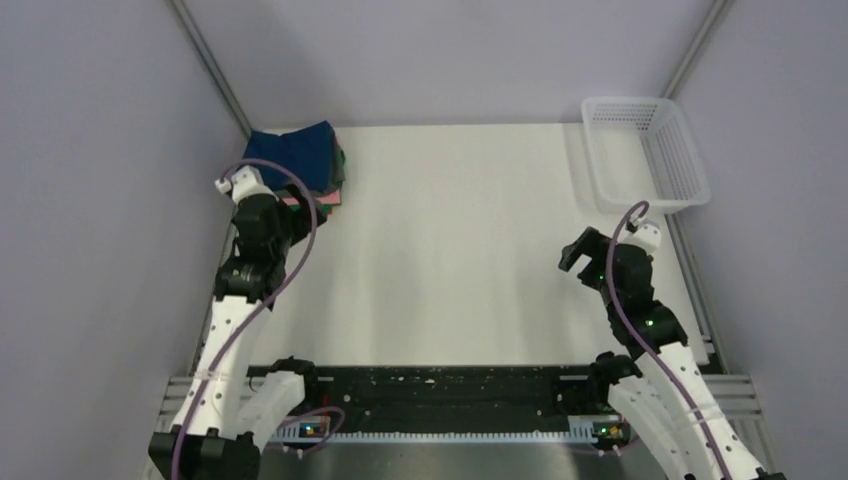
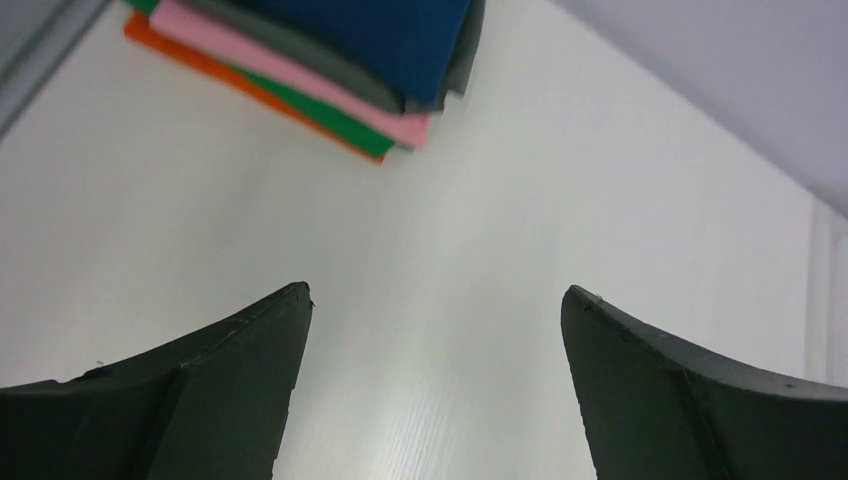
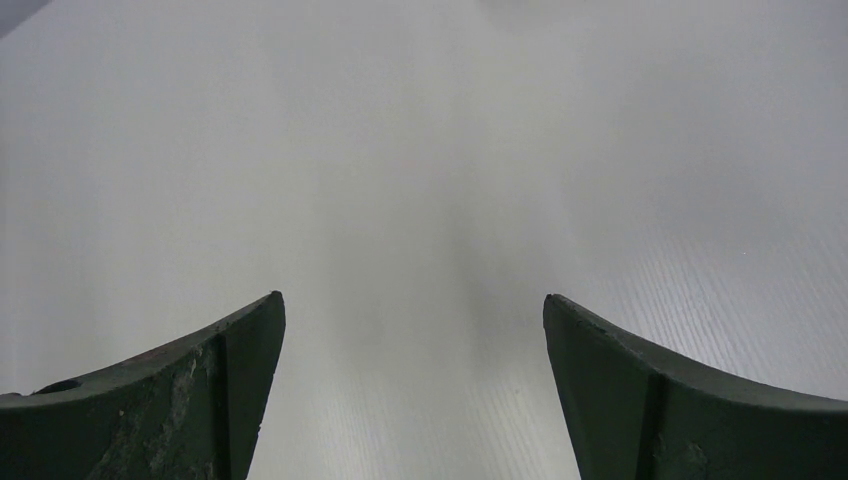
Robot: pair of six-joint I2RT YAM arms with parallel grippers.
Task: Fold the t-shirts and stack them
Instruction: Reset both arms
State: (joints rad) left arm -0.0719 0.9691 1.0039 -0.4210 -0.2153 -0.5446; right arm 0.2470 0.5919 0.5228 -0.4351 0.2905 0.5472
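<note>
A stack of folded t-shirts (image 1: pixel 300 160) lies in the table's far left corner, a navy blue one on top. The left wrist view shows its edge layers (image 2: pixel 330 60): navy, grey, pink, green, orange at the bottom. My left gripper (image 2: pixel 436 295) stands open just in front of the stack, with only bare table between its fingers. In the top view the left gripper (image 1: pixel 290 222) sits at the stack's near edge. My right gripper (image 1: pixel 578 258) hovers open over the right side of the table, and the right wrist view shows this gripper (image 3: pixel 412 298) holding nothing.
A white plastic mesh basket (image 1: pixel 648 152) stands at the far right corner with nothing showing inside. Grey walls close in the table (image 1: pixel 450 240) on the left, back and right. A black rail (image 1: pixel 430 385) runs along the near edge between the arm bases.
</note>
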